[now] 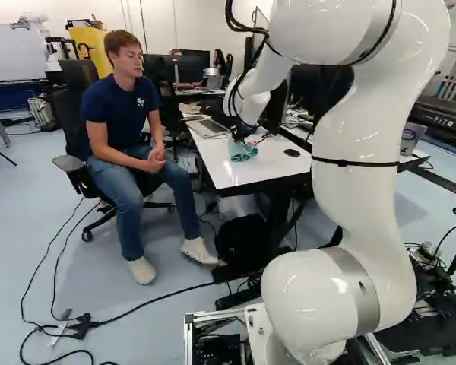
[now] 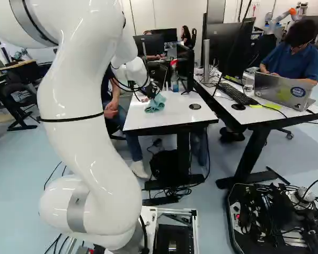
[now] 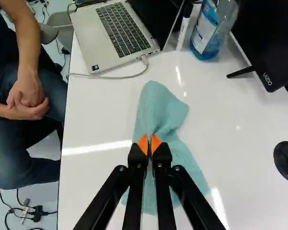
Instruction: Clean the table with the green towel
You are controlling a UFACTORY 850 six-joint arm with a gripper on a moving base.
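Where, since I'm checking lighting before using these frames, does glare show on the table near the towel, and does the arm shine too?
Wrist view: bright streaks on the white tabletop to either side of the towel, plus a small glint between towel and bottle; both base views: glossy highlights on the white arm.

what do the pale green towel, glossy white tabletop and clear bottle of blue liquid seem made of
The pale green towel looks like matte cloth, perhaps microfibre: it drapes in soft folds. The white tabletop seems glossy laminate, from its light streaks. The clear bottle is likely smooth plastic, see-through and shiny, though glass is possible.
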